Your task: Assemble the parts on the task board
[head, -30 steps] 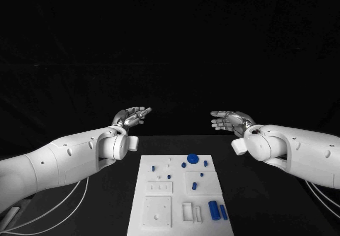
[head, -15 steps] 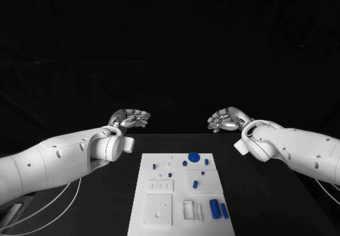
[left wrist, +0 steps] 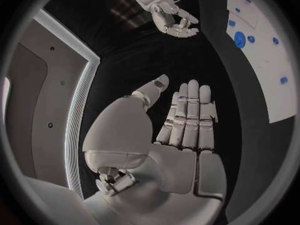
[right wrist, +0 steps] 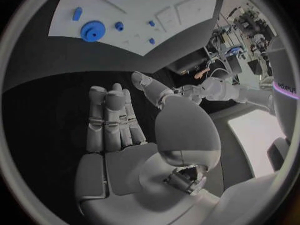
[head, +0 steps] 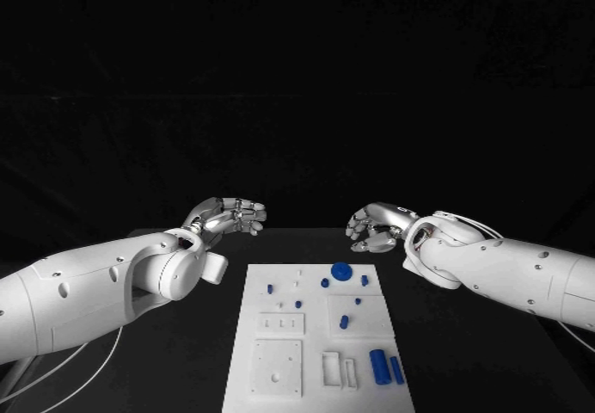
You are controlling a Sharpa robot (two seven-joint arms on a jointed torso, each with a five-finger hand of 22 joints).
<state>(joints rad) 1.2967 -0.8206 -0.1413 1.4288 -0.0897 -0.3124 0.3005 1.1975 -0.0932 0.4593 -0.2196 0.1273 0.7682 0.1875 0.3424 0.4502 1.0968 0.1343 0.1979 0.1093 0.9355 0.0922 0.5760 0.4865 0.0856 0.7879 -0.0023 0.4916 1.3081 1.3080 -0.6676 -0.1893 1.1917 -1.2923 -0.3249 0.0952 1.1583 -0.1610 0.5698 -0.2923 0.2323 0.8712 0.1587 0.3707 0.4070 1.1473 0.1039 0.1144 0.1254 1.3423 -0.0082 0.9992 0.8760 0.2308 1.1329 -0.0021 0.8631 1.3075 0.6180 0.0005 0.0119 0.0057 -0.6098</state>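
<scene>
The white task board lies in the middle of the black table. On it are a blue gear, several small blue pegs such as one near the middle, and two blue cylinders at its near right. My left hand hovers beyond the board's far left corner and holds nothing; its fingers are loosely bent, side by side. My right hand hovers beyond the far right corner, also holding nothing, with its fingers together. The board and gear lie ahead of that palm.
Black table surrounds the board on both sides. White cables hang under my left arm. In the left wrist view my right hand hangs above the table past the board.
My right hand has come lower and both hands are closer together over the board's far end, turning from outstretched to loosely bent fingers. The parts on the board have not moved.
</scene>
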